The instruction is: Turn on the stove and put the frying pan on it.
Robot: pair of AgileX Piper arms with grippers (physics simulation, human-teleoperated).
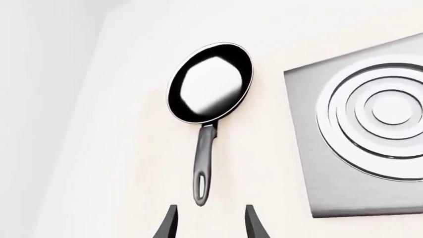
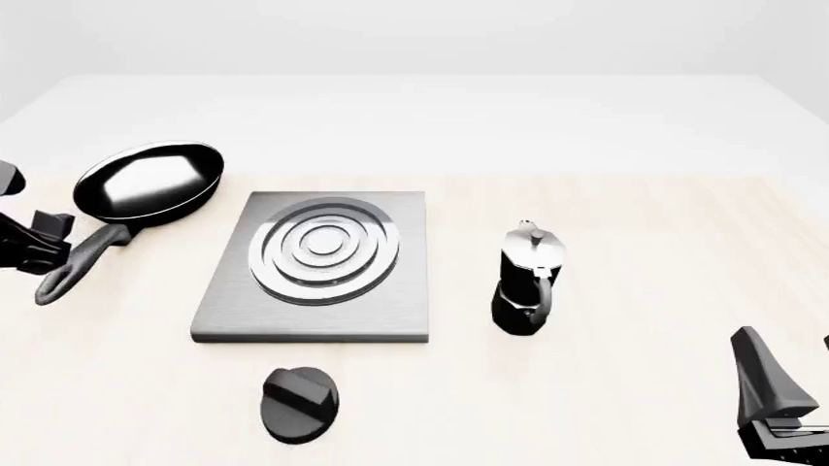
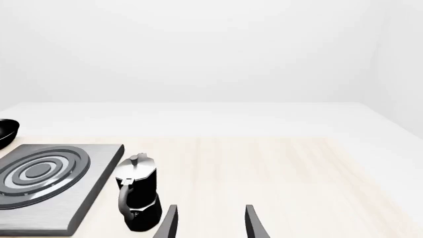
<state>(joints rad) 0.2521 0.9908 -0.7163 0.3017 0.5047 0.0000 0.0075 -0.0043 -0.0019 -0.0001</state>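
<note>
In the left wrist view we look along our left end effector (image 1: 210, 220), whose fingers stand apart and hold nothing, lined up with the tip of the frying pan (image 1: 210, 83)'s handle; the pan lies flat on the bench (image 1: 119, 163), apart from the stove (image 1: 343, 148) beside it. We judge the pan stiff, glossy and likely slippery, heavier at the bowl than at the handle, so we would grip the handle close to the bowl to limit tilting. In the front view the pan sits near the bench's left edge, the stove's slab lies toward the middle, its knob (image 2: 299, 403) stands near the front edge apart from the slab, and a moka pot (image 2: 527, 280) stands right of the stove. Our right end effector (image 2: 790, 398) hangs near the front right corner. In the right wrist view its fingers (image 3: 254, 223) are spread and empty, the moka pot off to the left.
</note>
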